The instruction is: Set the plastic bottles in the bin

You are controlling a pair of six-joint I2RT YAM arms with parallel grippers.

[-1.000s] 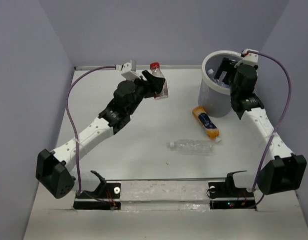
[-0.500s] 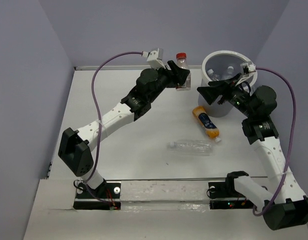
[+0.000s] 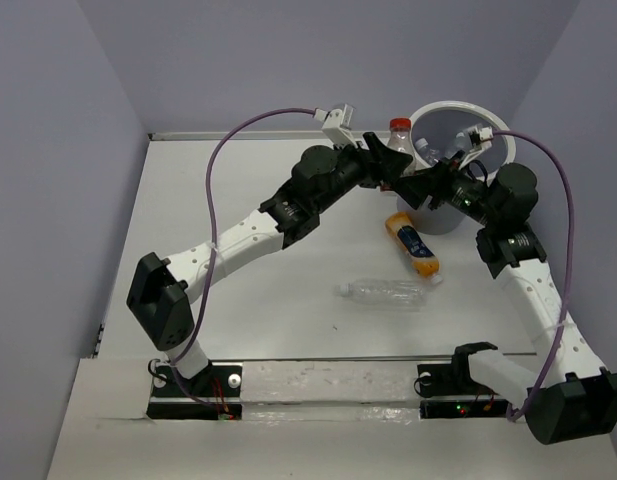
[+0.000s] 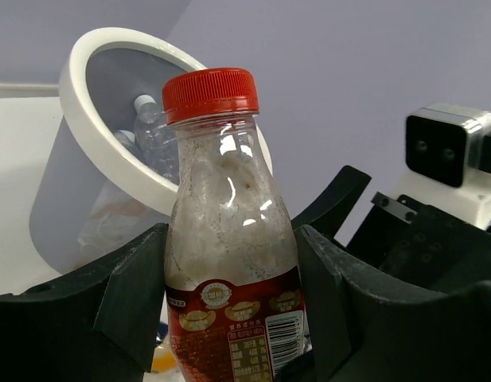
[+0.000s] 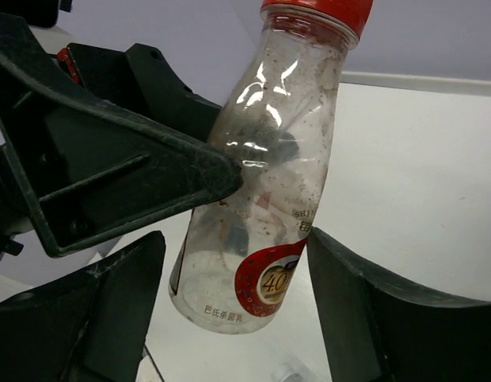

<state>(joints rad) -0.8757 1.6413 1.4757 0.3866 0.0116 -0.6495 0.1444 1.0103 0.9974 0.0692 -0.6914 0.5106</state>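
**Beside the bin's left rim: one bottle, two grippers around it**

Just right of centre, near the back of the table, the red-capped clear plastic bottle with the dark red label (image 3: 396, 150) hung in the air. It was just left of the round pale grey bin with the thick white rim (image 3: 440, 218). The left gripper (image 3: 380, 166) was pinching it low on the body, around the label, with the cap pointing up and the long axis pretty much upright. It wasn't over the opening though. It sat outside the rim, beside the bin's wall.

The bit that mattered, imo: the right gripper (image 5: 247, 306) pointed leftward at that same bottle from the bin side. Its jaws were spread with one finger on each side of the lower body, and a gap showed on both sides, so it wasn't gripping anything. Both arms were about equally near, but only the left one actually had the bottle.

The bin's opening lay to the right of the bottle and a touch farther back. My guess is this was either a handover to the right arm or a short carry rightward over the rim. In the second case the right gripper looked like it was in the way.

A couple of clear bottles (image 3: 428, 155) lay inside the bin. The orange bottle with a blue label (image 3: 413, 243) and a clear unlabelled bottle (image 3: 385, 293) lay on the table, on the near side of the bin.
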